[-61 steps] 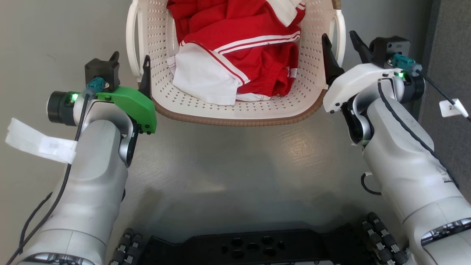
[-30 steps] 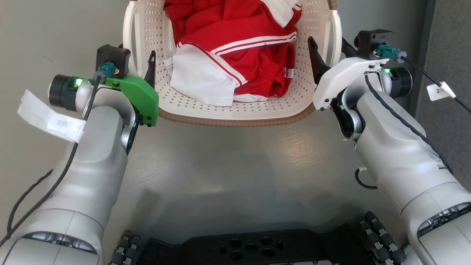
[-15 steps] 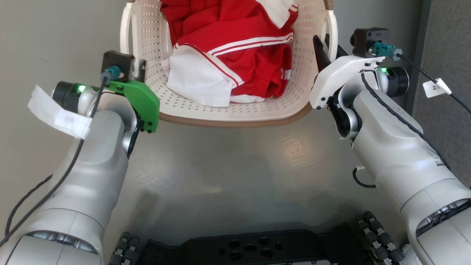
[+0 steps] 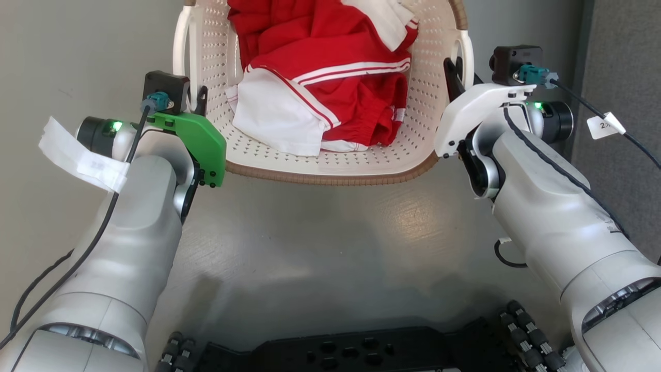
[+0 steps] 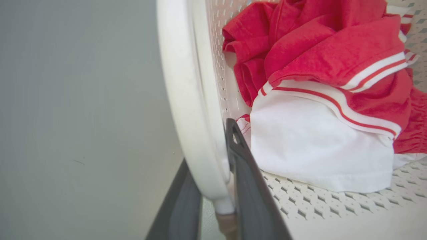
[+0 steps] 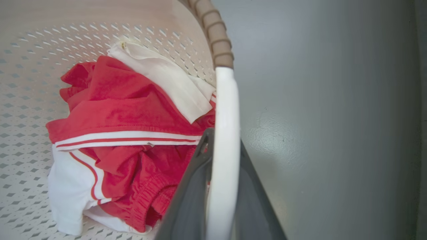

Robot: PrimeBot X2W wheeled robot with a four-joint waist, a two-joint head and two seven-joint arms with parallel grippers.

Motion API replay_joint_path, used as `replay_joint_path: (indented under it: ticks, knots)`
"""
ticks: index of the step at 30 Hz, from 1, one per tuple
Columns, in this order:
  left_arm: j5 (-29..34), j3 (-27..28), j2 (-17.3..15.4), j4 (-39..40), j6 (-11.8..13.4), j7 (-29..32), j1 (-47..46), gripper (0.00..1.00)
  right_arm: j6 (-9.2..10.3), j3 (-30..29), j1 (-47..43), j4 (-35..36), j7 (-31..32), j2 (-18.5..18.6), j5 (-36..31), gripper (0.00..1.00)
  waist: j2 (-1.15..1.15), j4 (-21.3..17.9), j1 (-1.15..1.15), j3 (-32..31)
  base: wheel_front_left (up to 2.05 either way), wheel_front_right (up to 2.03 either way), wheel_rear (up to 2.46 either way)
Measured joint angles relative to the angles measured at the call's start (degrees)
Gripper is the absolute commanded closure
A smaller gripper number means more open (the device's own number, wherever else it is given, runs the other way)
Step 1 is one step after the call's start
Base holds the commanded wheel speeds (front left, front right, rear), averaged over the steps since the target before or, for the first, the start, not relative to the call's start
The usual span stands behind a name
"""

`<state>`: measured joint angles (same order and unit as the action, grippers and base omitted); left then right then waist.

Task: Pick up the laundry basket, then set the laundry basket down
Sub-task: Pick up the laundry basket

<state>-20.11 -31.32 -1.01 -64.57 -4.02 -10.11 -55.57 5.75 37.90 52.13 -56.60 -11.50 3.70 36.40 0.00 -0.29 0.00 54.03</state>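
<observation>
floor (image 4: 320, 248): grey, glossy, under and all round the laundry basket (image 4: 330, 160)
robot base (image 4: 351, 354): black, off the basket's near long side, well apart from it
laundry basket: cream, perforated, brown woven-look rim; sits between the two arms, far part cut by the top of the head view; on the floor or lifted, cannot tell
basket axis: long axis runs left to right, across the head view; rounded long side faces the base, opening up, handles on the two short ends
clothes (image 4: 325, 67): red and white heap inside the basket, in its middle
left handle (image 4: 181, 46): white bar on the basket's left short end
right handle (image 4: 467, 49): white bar on the basket's right short end
left gripper (image 4: 193, 101): at the left handle's near end; jaws narrow, one finger each side of the bar, clamped on it
right gripper (image 4: 462, 75): at the right handle's near end; jaws narrow, pinching the bar between both fingers
</observation>
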Motion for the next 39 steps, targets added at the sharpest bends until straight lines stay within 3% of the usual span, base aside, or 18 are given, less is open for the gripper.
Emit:
replay_joint_path:
  ticks: [19, 39]
  knots:
    - [-4.45, -3.75, 0.16, -0.6, 0.08, 0.29, 6.45, 1.0, 0.34, 4.31, -2.71, -4.12, 0.07, -0.49, 3.03, 1.0, 0.0, 0.53, 0.0, -8.4, 0.0, 0.0, 0.0]
    - [-11.51, -8.31, 0.53, -1.36, -0.01, 6.69, 19.93, 1.0, -1.35, 10.03, -14.91, -6.6, 7.76, -1.29, 8.8, 1.0, 0.0, 1.82, -0.01, -22.93, 0.0, 0.0, 0.0]
